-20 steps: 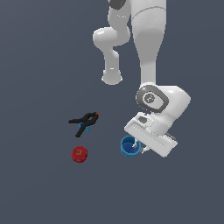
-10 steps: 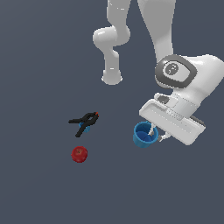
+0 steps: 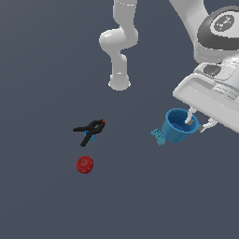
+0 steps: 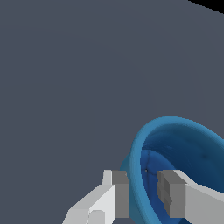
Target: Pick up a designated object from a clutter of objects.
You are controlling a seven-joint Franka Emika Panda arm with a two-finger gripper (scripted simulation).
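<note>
The cup (image 3: 178, 126) has been lifted clear of the worktop (image 3: 42, 60), its wall pinched by the hand (image 3: 200, 123). Brick (image 3: 158, 137), clamp (image 3: 89, 130) and ball (image 3: 84, 164) are left below; the pick looks nearly done.

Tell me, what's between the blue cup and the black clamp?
The small teal brick sits beside the blue cup. From there to the black clamp the floor is bare, seen in the exterior view.

The small teal rectangular brick (image 3: 158, 136) lies just beside the round bright-blue plastic cup (image 3: 179, 126), toward the exterior view's left, crowding that flank. The black spring clamp with a red tip (image 3: 89, 129) and the red round ball (image 3: 84, 164) sit well apart, further left. Bare grey surface (image 3: 140, 196) stretches between them.
</note>
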